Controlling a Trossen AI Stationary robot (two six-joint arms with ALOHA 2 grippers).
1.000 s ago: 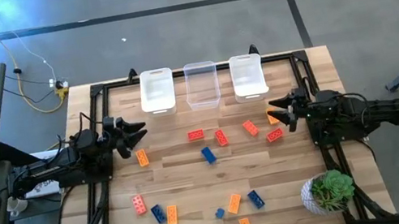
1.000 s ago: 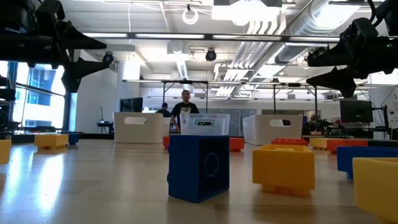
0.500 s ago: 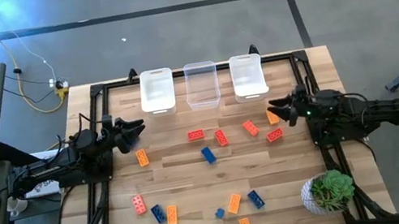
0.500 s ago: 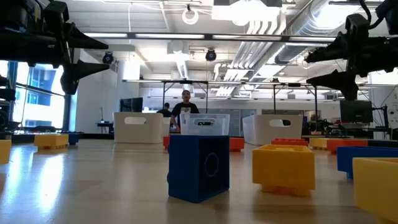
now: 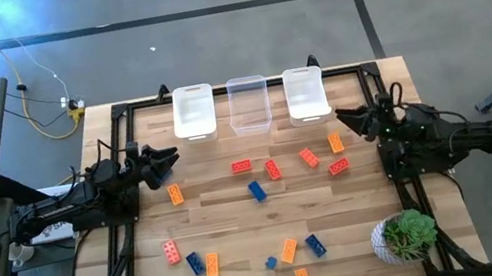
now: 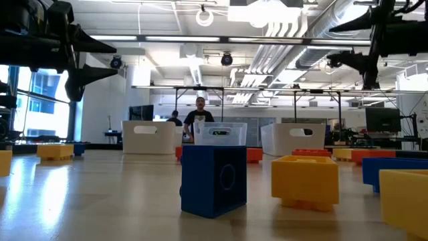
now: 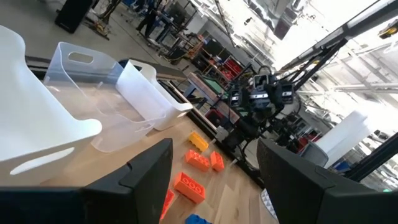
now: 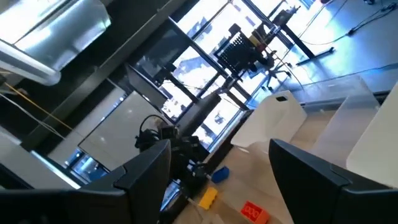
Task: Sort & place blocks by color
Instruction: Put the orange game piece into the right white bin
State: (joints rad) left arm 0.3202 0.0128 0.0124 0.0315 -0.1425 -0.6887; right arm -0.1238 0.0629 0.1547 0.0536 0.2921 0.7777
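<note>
Blocks (image 5: 256,190) in blue, orange-yellow and red lay scattered loose across the wooden counter (image 5: 231,227), all of them between the two grippers or nearer the counter's front edge than either one, and none sat in a bin. The left gripper (image 5: 169,161) hung above the counter's left side with its fingers spread wide and nothing between them. An orange-yellow block (image 5: 176,195) lay just beside it, slightly toward the front edge and not touching it. The right gripper (image 5: 344,119) was held up off the counter at the right side, its fingers likewise spread apart and empty. Another orange-yellow block (image 5: 336,143) lay close in front of its tips, with two red blocks (image 5: 308,157) a little farther toward the centre. Three bins (image 5: 248,103) stood in a row along the far edge, beyond both grippers and roughly midway between them. A potted plant (image 5: 404,235) stood at the front right corner, well apart from the right gripper. In the low view, a person (image 6: 199,110) stood in the room behind the counter.
</note>
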